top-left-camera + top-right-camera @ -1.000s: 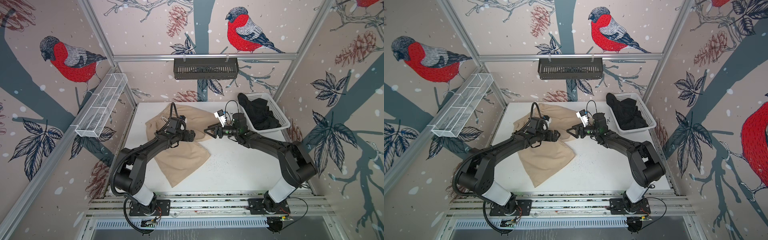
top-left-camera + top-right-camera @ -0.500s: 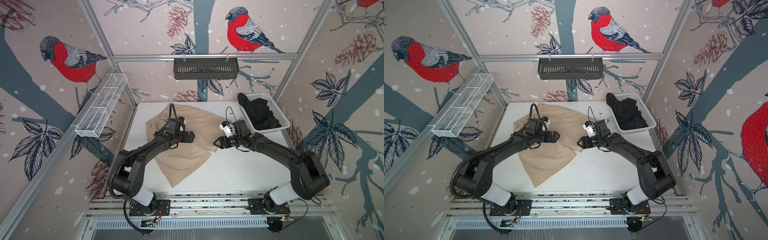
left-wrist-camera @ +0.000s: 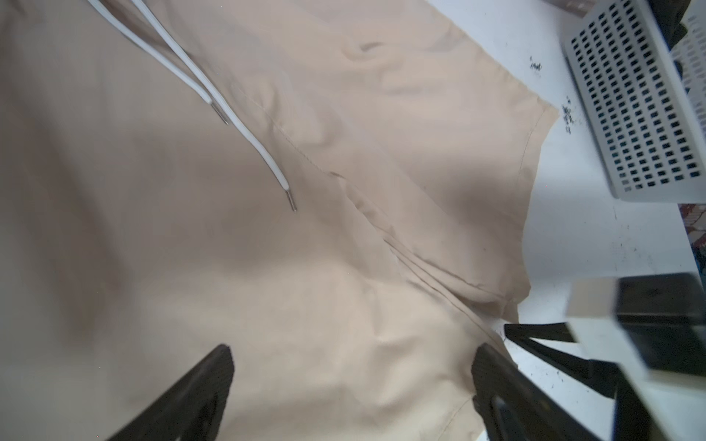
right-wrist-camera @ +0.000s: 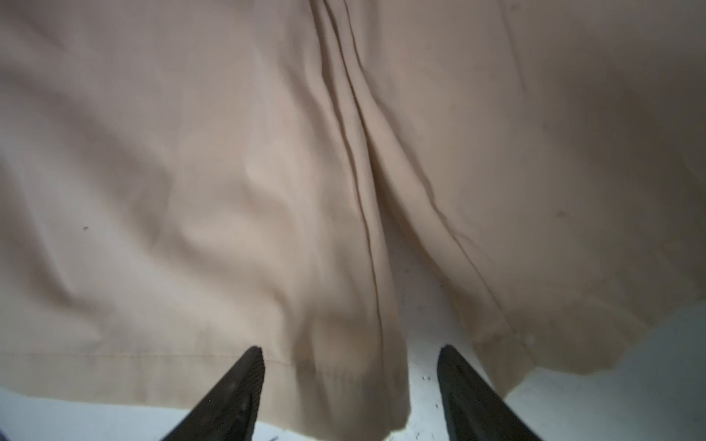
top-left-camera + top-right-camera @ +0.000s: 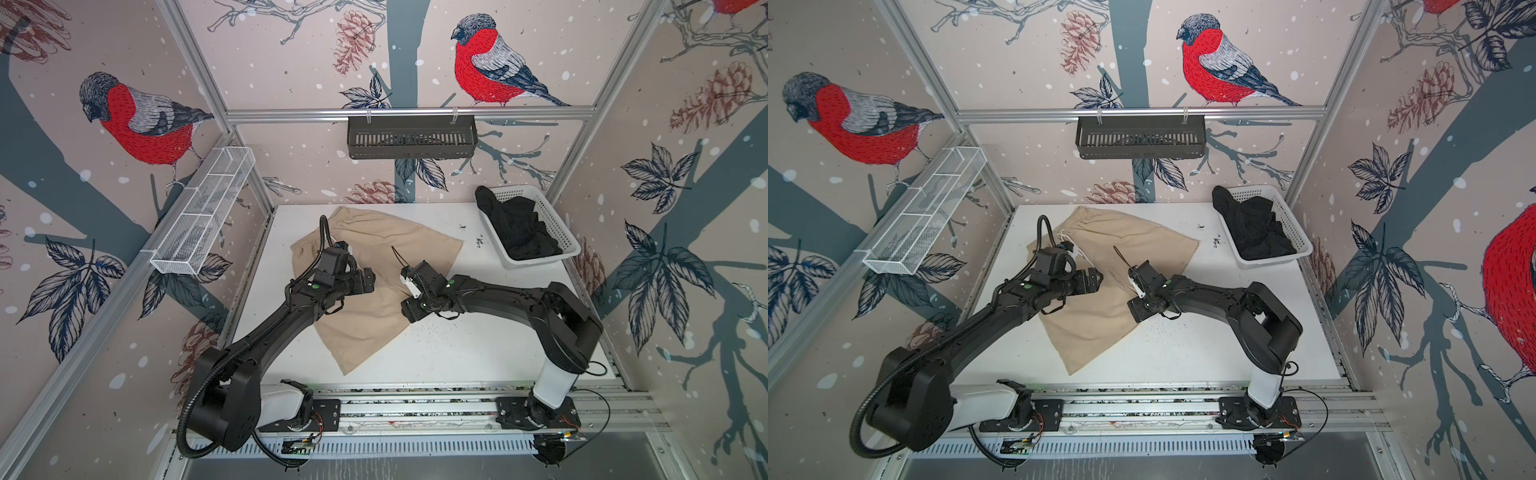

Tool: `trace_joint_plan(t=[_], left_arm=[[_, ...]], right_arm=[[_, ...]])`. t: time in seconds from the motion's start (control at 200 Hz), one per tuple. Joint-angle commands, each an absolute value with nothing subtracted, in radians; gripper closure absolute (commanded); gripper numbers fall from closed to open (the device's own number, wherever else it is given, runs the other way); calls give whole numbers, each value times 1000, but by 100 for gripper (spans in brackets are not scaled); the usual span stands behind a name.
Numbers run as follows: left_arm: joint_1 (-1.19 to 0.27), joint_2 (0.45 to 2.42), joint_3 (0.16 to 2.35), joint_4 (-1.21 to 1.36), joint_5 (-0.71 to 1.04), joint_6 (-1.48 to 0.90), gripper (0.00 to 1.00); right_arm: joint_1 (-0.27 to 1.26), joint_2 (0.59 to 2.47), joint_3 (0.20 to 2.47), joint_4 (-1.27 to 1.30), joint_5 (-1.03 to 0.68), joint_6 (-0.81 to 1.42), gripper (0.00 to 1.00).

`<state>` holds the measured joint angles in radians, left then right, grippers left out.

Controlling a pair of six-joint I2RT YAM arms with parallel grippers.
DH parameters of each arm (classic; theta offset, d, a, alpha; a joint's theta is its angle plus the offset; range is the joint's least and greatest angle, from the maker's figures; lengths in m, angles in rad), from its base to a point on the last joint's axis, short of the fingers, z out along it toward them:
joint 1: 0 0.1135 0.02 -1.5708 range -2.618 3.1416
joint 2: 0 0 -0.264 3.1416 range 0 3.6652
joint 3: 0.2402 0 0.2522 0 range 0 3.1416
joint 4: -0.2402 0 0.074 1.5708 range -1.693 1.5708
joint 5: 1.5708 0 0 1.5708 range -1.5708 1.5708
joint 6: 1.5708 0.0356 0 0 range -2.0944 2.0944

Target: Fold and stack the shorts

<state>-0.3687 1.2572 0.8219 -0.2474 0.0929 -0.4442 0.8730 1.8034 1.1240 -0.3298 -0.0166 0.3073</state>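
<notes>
The beige shorts (image 5: 374, 324) (image 5: 1096, 332) lie spread on the white table, waist at the back left, one leg to the right and one toward the front. My left gripper (image 5: 370, 279) (image 5: 1097, 277) (image 3: 351, 366) hovers open over their middle, near the white drawstring (image 3: 267, 156). My right gripper (image 5: 409, 311) (image 5: 1138, 311) (image 4: 349, 366) stands open at the crotch, its fingers either side of the front leg's inner hem (image 4: 344, 374), nothing pinched. The black shorts (image 5: 519, 232) (image 5: 1254, 230) sit bunched in the basket.
The white perforated basket (image 5: 570, 249) (image 5: 1304, 249) (image 3: 642, 114) stands at the table's back right corner. A black tray (image 5: 411, 141) hangs on the back wall and a white wire shelf (image 5: 199, 216) on the left wall. Bare table (image 5: 478, 349) lies at the front right.
My right gripper has drawn back from over the shorts' far leg toward the front and come down at the crotch hem. The left gripper has moved back a little toward the front left.
</notes>
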Motion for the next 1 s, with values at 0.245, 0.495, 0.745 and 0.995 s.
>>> trace_joint_plan(t=[0.245, 0.495, 0.745, 0.995], left_arm=[[-350, 1208, 842, -282, -56, -427, 2], [-350, 1371, 1007, -219, -15, -302, 2], [-342, 1646, 1158, 5, 35, 5, 2], [-168, 1931, 1347, 63, 289, -1, 2]], right_arm=[[771, 1810, 1094, -515, 211, 251, 27], [610, 1668, 1037, -499, 97, 243, 26], [666, 1474, 986, -367, -63, 221, 22], [844, 1396, 826, -116, -148, 340, 21]])
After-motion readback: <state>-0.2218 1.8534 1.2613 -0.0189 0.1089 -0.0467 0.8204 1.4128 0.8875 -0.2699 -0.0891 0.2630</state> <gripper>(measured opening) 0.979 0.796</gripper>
